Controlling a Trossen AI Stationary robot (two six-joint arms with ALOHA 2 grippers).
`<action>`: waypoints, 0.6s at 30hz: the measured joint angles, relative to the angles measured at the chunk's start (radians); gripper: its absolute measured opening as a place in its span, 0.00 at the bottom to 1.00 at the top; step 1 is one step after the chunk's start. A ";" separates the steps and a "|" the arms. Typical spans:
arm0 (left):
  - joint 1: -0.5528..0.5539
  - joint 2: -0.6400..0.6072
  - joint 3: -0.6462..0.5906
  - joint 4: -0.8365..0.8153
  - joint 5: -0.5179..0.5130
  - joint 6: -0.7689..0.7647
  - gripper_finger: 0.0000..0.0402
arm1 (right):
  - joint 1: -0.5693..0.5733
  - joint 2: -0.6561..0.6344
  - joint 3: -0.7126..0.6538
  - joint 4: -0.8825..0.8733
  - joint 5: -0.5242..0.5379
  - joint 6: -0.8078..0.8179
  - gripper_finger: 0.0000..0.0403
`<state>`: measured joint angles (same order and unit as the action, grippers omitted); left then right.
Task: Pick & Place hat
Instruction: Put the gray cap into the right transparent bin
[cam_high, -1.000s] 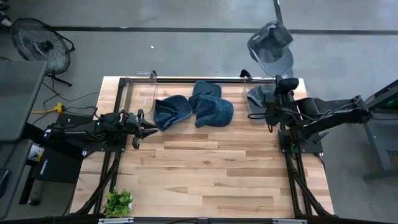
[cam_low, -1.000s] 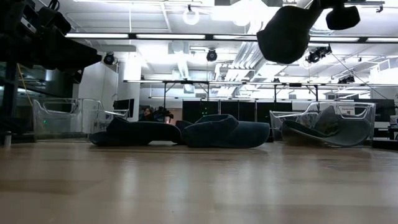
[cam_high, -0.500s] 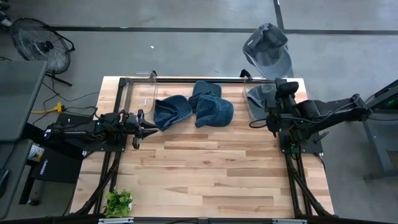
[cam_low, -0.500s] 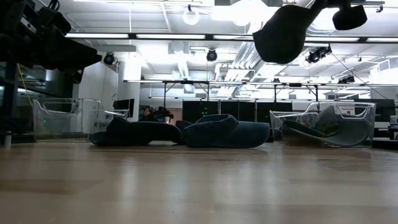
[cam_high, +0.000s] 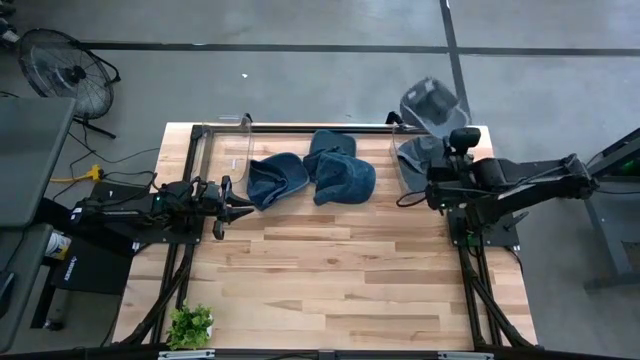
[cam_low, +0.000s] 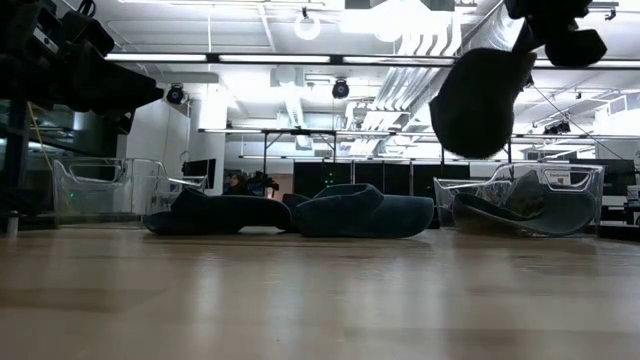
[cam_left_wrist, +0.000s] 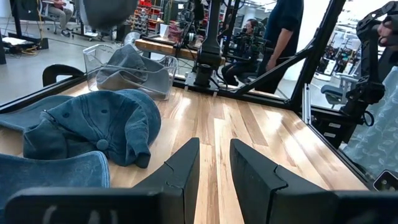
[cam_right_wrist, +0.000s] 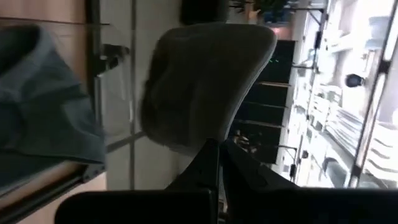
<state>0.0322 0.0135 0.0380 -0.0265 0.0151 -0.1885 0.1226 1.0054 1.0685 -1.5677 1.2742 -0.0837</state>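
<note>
Right now I have the grey fabric cap (cam_high: 432, 104) pinched in the right gripper (cam_high: 452, 135), whose jaws are fully closed on its edge; it hangs aloft just past them, above the clear plastic bin (cam_high: 420, 155) that already holds another grey cap. My worry is the thin pinch: a swing could shake the cap loose outside the bin's far wall, off the wooden surface (cam_high: 340, 270). The left gripper (cam_high: 232, 200) waits with jaws slightly apart and empty, beside two blue denim caps (cam_high: 312, 175). Open room lies nearer my side.
</note>
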 joint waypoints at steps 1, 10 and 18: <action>0.000 0.000 0.000 0.000 0.000 0.000 0.22 | 0.005 -0.002 -0.005 -0.002 -0.020 -0.006 0.00; 0.000 0.000 0.000 0.000 0.000 0.000 0.22 | 0.023 -0.005 -0.069 -0.003 -0.202 -0.002 0.00; 0.000 0.000 0.000 0.000 0.000 0.000 0.22 | 0.019 -0.005 -0.157 -0.003 -0.342 0.074 0.00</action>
<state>0.0322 0.0133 0.0380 -0.0265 0.0151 -0.1885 0.1421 1.0008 0.9112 -1.5708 0.9322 -0.0095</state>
